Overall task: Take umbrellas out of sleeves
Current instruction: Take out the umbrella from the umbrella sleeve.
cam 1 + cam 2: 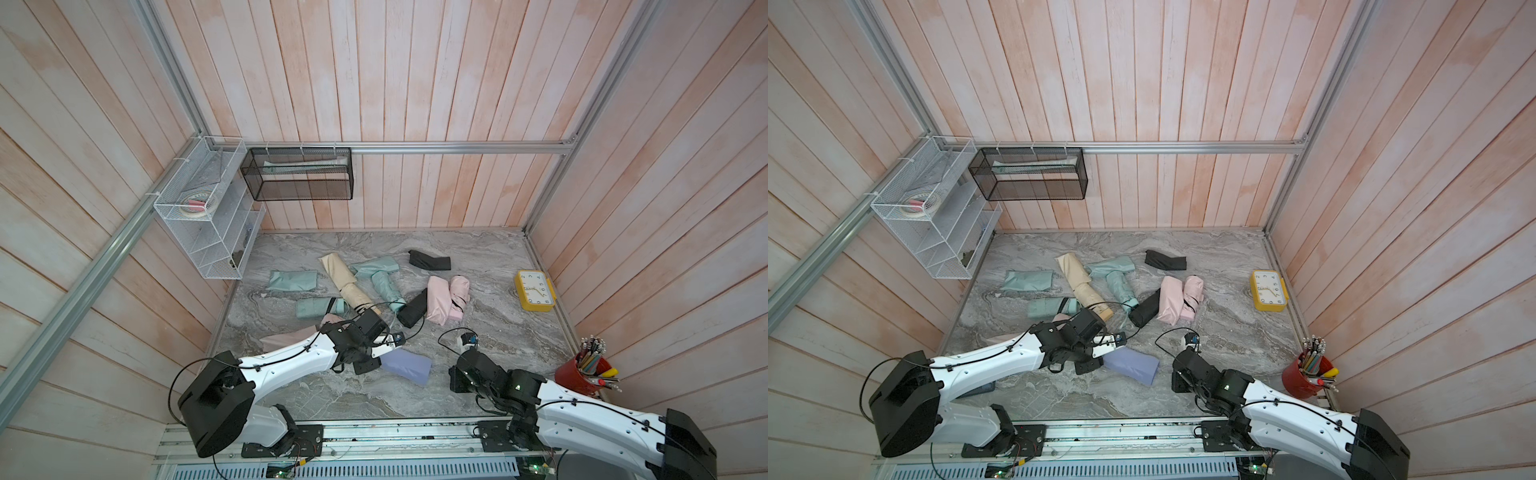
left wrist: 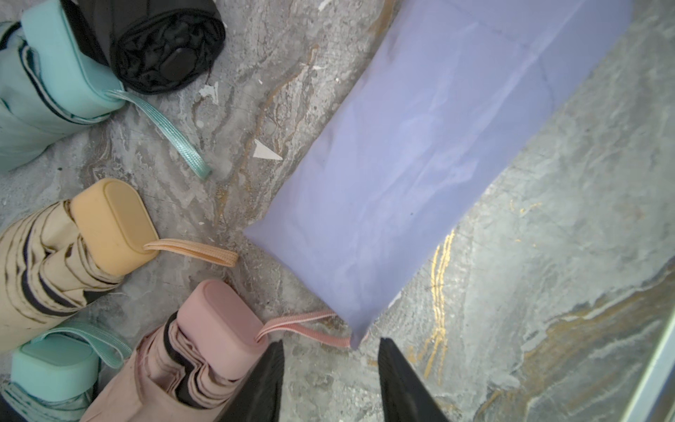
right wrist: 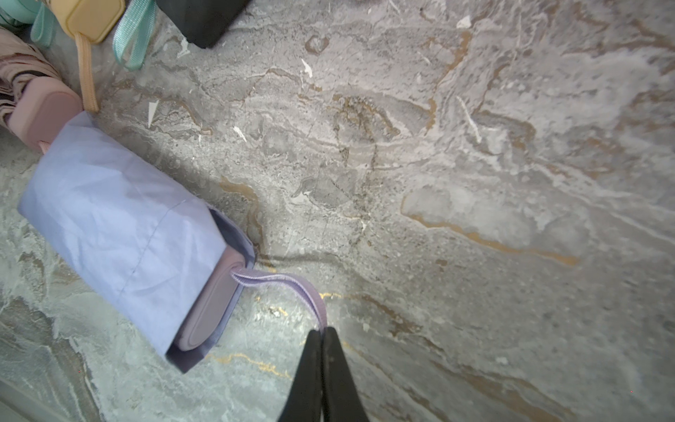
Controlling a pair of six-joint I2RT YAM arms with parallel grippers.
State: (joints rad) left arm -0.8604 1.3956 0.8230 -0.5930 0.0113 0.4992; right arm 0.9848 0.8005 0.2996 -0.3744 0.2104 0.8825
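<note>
A lavender sleeve (image 1: 405, 365) (image 2: 420, 164) lies at the front middle of the marble table. The lavender umbrella's handle (image 3: 212, 307) shows in the sleeve's open mouth. My right gripper (image 3: 321, 330) is shut on that umbrella's lavender wrist cord (image 3: 288, 283). At the sleeve's closed end my left gripper (image 2: 330, 341) is open, and the sleeve's corner just reaches the gap between the fingertips. Beside that end lie a pink umbrella (image 2: 219, 329), a cream-yellow umbrella (image 2: 109, 226), and a mint umbrella, all with bare handles, and a black umbrella showing its rolled cloth end.
Further back lie a flat mint sleeve (image 1: 292, 280), a black sleeve (image 1: 430, 260) and a pink bundle (image 1: 440, 303). A yellow clock (image 1: 535, 291) sits at the right edge, a red pencil cup (image 1: 584, 374) at the front right. A white wire rack (image 1: 208, 208) and a black mesh basket (image 1: 299, 174) hang on the walls.
</note>
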